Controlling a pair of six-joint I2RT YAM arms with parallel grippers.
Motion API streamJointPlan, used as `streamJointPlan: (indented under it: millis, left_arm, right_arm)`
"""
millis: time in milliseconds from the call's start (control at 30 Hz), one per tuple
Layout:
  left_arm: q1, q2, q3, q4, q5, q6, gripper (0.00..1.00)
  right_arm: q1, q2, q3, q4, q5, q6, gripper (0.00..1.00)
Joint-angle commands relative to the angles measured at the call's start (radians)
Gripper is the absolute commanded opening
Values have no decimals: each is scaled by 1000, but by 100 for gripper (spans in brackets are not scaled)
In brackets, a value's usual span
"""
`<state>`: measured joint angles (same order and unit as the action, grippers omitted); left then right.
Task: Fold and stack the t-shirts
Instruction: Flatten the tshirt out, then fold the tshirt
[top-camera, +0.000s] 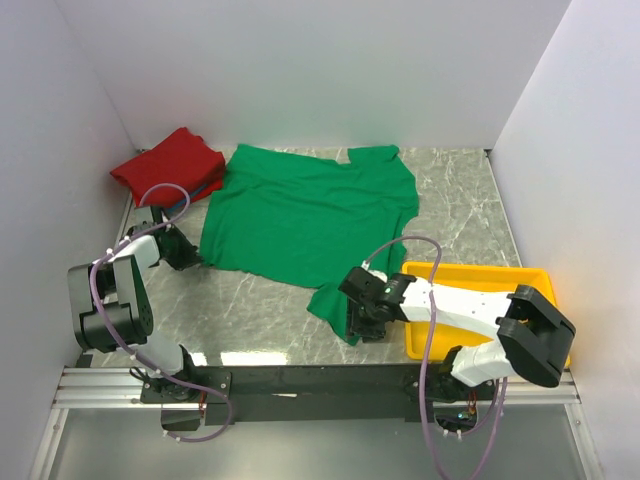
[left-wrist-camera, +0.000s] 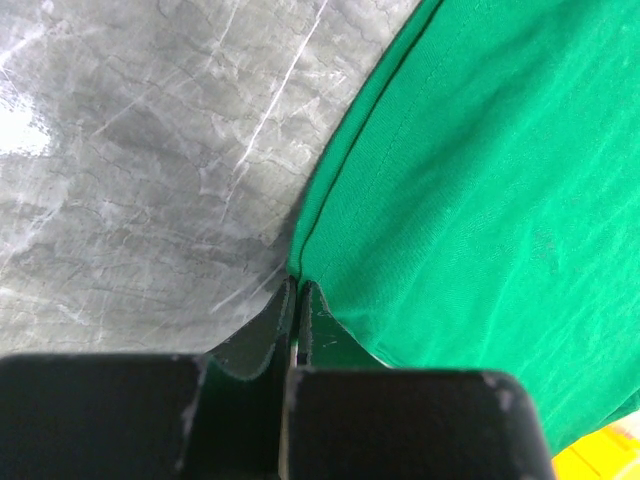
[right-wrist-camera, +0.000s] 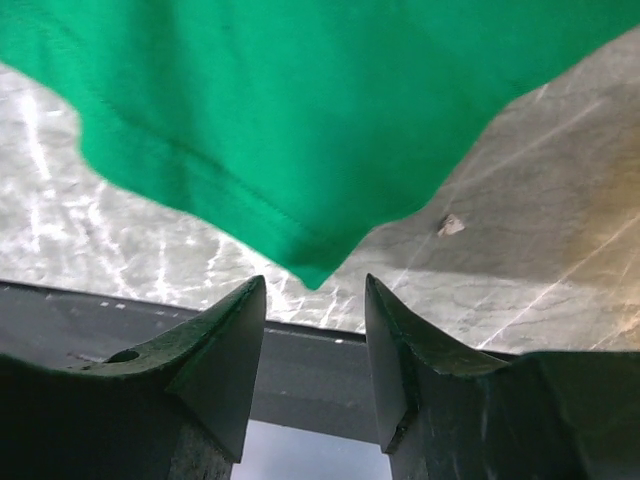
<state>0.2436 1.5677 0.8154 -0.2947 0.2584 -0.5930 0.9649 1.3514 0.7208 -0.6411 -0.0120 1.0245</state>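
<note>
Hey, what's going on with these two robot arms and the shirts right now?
Both arms are working on the green t-shirt, which lies spread out on the table. The left gripper is shut on the hem at the shirt's left edge. The right gripper is open, with the shirt's near corner right at its fingertips but not gripped. The red t-shirt sits in a compact bundle at the far left corner, stacked on a blue one.
</note>
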Motion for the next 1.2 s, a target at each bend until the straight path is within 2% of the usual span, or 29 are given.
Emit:
streamJointPlan:
  millis: [0,300,400,500,533,600,900,1167]
  left_arm:
    - [3,-49,10,17,18,-8,0]
    - [5,-77,1,6,2,-5,1]
    - [6,-78,5,-3,-5,-4,0]
    - [8,-89,4,-12,-14,-10,0]
    - [16,-93,-1,-14,-16,-14,0]
    - [29,-107,-7,-23,-18,-22,1]
    - [121,-208,-67,-64,-50,-57,0]
    - [169,-337,-111,-124,-128,-42,0]
  right_arm:
    - [9,12,-11,40,-5,29,51]
    - [20,86,-12,54,-40,23,45]
    - [24,104,-18,41,-52,28,38]
    - [29,92,-32,26,-68,34,24]
    - [31,85,-37,20,-78,36,9]
    - [35,57,-46,0,-94,37,0]
    - [63,-46,-24,-91,-151,51,0]
    - [109,-34,48,-163,-175,54,0]
